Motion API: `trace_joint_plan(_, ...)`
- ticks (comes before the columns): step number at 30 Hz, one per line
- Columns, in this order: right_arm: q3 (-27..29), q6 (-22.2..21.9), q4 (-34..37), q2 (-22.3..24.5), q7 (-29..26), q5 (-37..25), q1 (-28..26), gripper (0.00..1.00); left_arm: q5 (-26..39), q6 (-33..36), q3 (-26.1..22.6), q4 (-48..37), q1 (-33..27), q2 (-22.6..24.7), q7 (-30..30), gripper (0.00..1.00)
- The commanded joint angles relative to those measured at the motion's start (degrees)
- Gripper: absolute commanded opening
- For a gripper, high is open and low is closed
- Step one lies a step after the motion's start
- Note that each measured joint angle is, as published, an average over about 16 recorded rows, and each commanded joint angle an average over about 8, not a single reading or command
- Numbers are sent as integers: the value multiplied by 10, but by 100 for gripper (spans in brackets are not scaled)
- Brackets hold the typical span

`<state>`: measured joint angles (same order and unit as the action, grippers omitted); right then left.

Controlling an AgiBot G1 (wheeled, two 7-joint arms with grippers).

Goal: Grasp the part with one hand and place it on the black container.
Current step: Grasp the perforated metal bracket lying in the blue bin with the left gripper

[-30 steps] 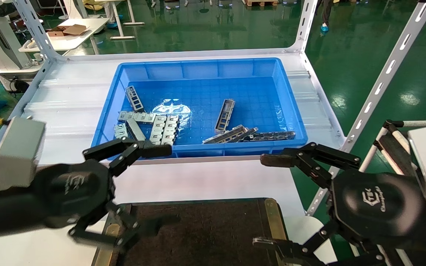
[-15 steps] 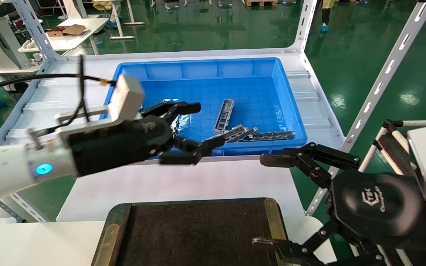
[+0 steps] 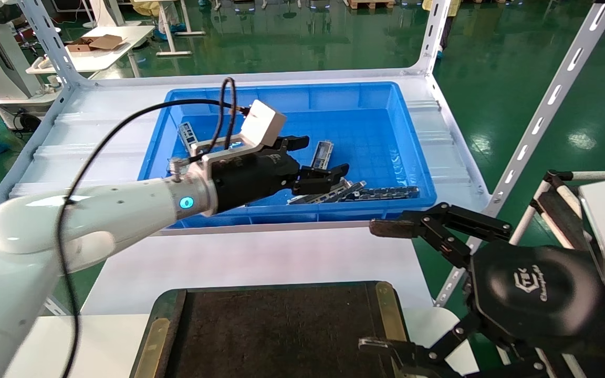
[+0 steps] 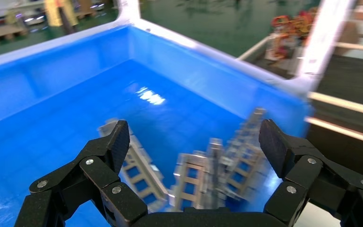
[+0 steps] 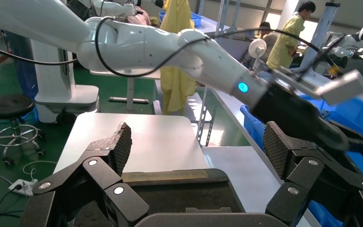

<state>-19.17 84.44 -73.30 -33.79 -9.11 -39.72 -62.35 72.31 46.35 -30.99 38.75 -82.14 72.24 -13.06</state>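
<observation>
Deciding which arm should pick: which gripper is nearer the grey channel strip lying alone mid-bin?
Left. The left gripper hovers open right over the strip in the blue bin; the right gripper waits outside, beside the black tray.

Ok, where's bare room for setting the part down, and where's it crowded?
The black container shows a bare dark floor between its brass rims. White table between it and the blue bin is free too. Crowded: the bin's near edge, where parts pile below the open left gripper.

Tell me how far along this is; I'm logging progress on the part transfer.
Early. Done: the left pincer has reached into the blue bin, open above the heap of parts. In hand: nothing; no part is gripped yet. Left: grasp one, carry it over and set it on the black container, which shows no part. The right pincer hangs open beside it.
</observation>
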Motion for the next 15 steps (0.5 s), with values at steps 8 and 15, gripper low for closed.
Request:
trace_joint_plan(8,0,0,0,0,0,0,0,100,1,-86,-29,-113,-31,60,32,100)
trace_joint_plan(15,0,0,0,0,0,0,0,79,-36,-132,-91,-118,-30,63,23,95)
